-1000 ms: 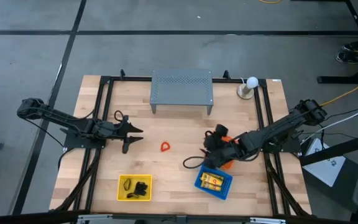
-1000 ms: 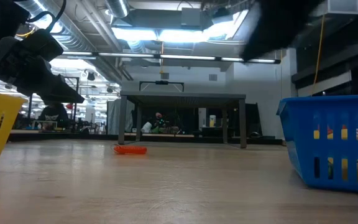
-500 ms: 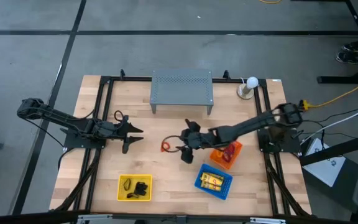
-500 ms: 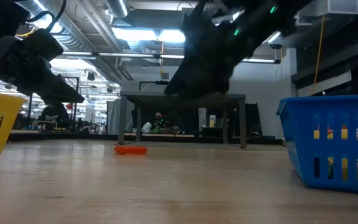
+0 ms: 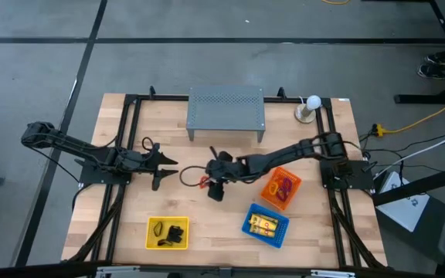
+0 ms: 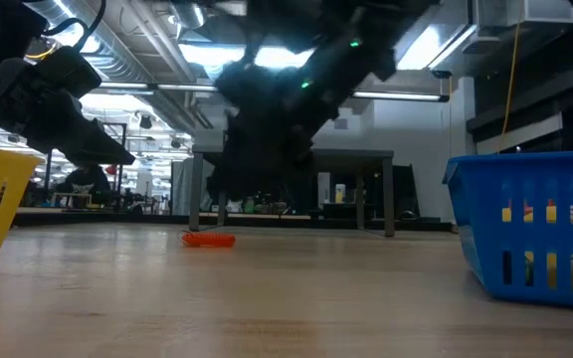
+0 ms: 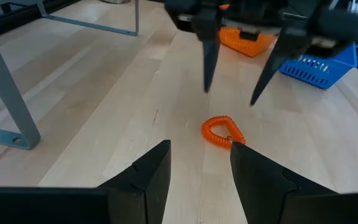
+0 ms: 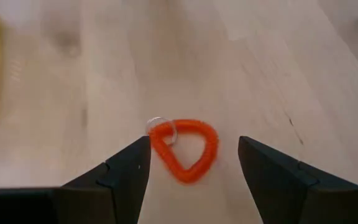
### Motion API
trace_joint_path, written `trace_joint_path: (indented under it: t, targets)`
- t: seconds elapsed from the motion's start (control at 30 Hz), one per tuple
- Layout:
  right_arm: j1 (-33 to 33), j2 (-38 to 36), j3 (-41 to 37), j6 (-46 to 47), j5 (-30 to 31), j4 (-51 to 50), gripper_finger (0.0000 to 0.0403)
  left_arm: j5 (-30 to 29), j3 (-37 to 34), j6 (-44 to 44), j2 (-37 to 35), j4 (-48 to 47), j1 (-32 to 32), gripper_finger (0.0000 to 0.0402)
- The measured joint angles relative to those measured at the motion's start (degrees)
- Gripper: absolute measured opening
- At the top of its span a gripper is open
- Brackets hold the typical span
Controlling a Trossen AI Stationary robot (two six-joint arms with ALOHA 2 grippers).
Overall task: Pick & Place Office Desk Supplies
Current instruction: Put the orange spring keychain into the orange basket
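Right gripper (image 8: 191, 163) is mine: fingers spread wide, holding nothing, poised over the orange loop (image 5: 204, 182) lying flat at mid-table. Left gripper (image 5: 163, 171) waits just left of it, also part open and empty.

Risk, in my judgement: the thin loop may skid or slip from the fingertips if I close off-centre.

Orange basket (image 5: 281, 188) holds red loops; blue basket (image 5: 265, 226) yellow packets; yellow basket (image 5: 167, 233) black clips.
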Motion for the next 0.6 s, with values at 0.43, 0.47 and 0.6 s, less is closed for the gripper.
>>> trace_joint_path:
  t: [0.43,0.47,0.6]
  targets:
    - [-1.1,9.2,9.1,0.5,0.3,-9.0,0.0194,0.0,0.0,0.3,0.0,-0.1,0.0,0.0161]
    - [-1.2,9.2,9.2,0.7,0.6,-9.2,0.0188,0.0,0.0,0.3,0.0,0.0,0.0,0.0161]
    - [-1.7,9.2,9.2,0.8,0.8,-10.1,0.0136,-0.1,0.0,0.3,0.0,0.0,0.0,0.0161]
